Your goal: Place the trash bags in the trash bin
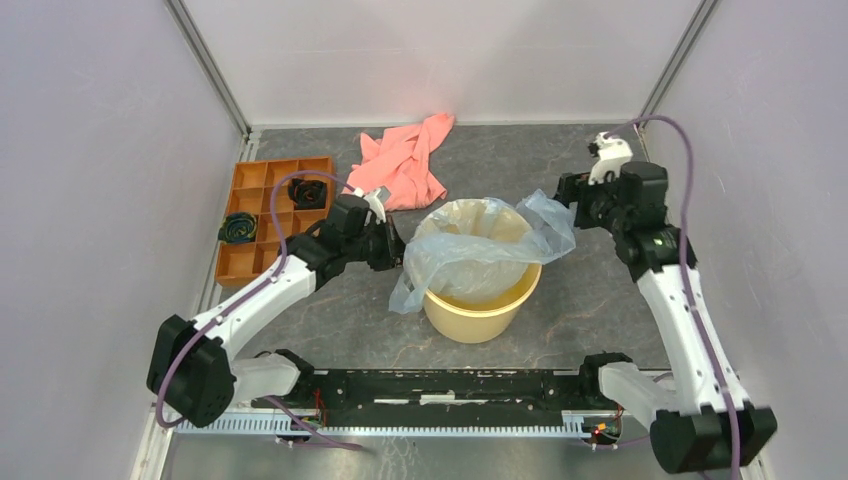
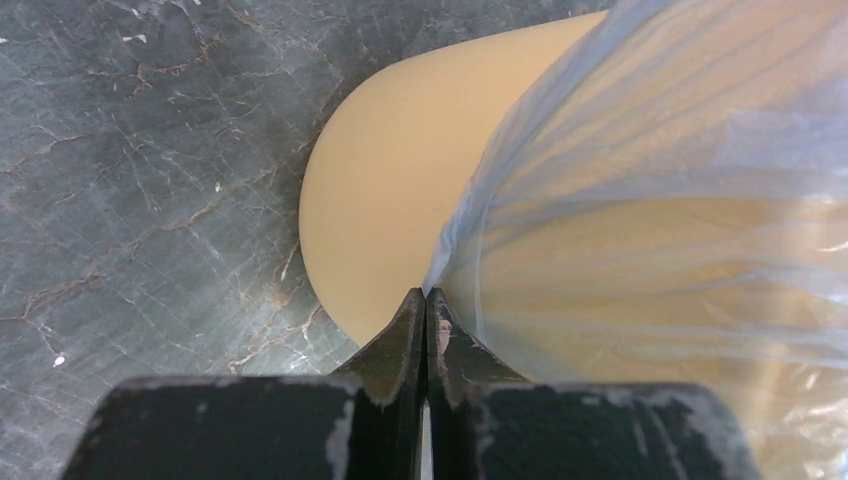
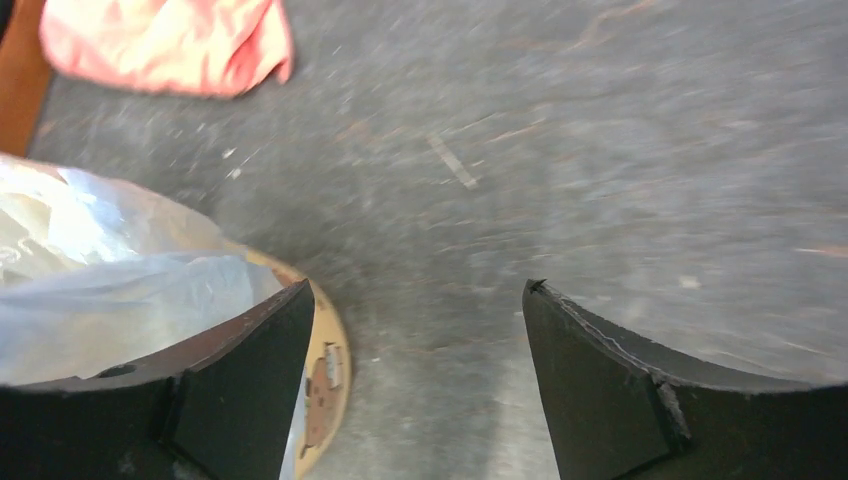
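The cream trash bin point(image 1: 480, 310) stands mid-table. The translucent bluish trash bag point(image 1: 490, 240) is spread over its mouth, with one end hanging down the left side and one bunched past the right rim. My left gripper point(image 1: 397, 250) is at the bin's left rim, and in the left wrist view it point(image 2: 427, 296) is shut on the bag's edge point(image 2: 650, 200), next to the bin wall point(image 2: 390, 200). My right gripper point(image 1: 572, 197) is just right of the bag. In the right wrist view it point(image 3: 415, 292) is open and empty above the table, with the bag point(image 3: 100, 285) and bin rim point(image 3: 332, 365) by its left finger.
A salmon-pink cloth point(image 1: 405, 160) lies behind the bin and also shows in the right wrist view point(image 3: 170, 40). An orange compartmented tray point(image 1: 262, 262) with dark items sits at the left. White walls enclose the grey table.
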`<control>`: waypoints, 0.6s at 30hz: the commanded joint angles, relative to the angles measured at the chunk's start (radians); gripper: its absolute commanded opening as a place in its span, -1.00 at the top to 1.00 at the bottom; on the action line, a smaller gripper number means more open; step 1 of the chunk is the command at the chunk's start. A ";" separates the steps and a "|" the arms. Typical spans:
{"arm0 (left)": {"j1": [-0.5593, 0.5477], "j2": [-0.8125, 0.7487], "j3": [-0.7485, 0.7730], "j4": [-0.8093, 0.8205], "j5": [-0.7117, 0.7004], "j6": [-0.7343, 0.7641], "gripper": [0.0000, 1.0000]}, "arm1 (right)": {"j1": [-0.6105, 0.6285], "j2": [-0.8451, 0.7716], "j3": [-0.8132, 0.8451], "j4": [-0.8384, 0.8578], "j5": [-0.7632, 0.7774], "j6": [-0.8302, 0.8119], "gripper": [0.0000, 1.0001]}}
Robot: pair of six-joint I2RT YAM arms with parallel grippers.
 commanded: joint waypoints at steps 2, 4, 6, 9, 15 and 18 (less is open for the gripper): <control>0.007 -0.061 -0.009 0.029 0.046 -0.035 0.84 | -0.003 -0.125 0.177 -0.173 0.315 -0.076 -0.70; 0.007 -0.058 -0.003 0.013 0.037 -0.020 0.84 | 0.001 -0.131 0.254 -0.201 0.294 -0.089 -0.72; 0.007 -0.051 -0.001 0.003 0.034 -0.007 0.82 | 0.037 -0.131 0.310 -0.192 0.156 -0.138 -0.72; 0.007 -0.053 -0.007 -0.004 0.021 0.004 0.80 | 0.107 -0.147 0.309 -0.118 -0.053 -0.190 -0.75; 0.007 -0.058 -0.011 0.007 0.031 -0.004 0.77 | 0.163 -0.144 0.312 -0.113 -0.163 -0.257 -0.86; 0.006 -0.055 -0.006 0.005 0.038 -0.001 0.76 | 0.225 -0.150 0.302 -0.109 -0.160 -0.319 -0.88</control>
